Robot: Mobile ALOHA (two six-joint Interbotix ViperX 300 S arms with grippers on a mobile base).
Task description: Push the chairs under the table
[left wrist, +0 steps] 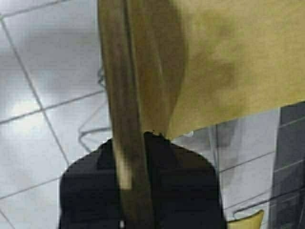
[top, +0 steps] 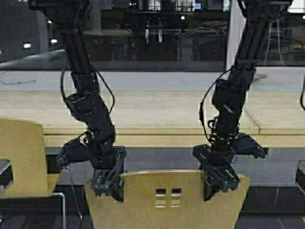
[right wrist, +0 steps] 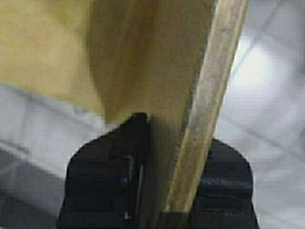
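A mustard-yellow chair (top: 167, 200) stands at the bottom middle of the high view, its back with small square cutouts facing me, in front of the long pale table (top: 157, 119). My left gripper (top: 108, 183) is shut on the top left edge of the chair back (left wrist: 138, 95). My right gripper (top: 220, 181) is shut on its top right edge (right wrist: 190, 95). In both wrist views the thin back edge runs between the black fingers (left wrist: 181, 181) (right wrist: 105, 171). A second yellow chair (top: 21, 157) stands at the left, also short of the table.
Behind the table runs a grey sill and a dark window with reflections. Pale floor tiles (left wrist: 33, 133) lie under the chair, with chrome wire legs (left wrist: 93, 129) showing. Dark objects sit at the far left (top: 4, 174) and far right (top: 300, 174) edges.
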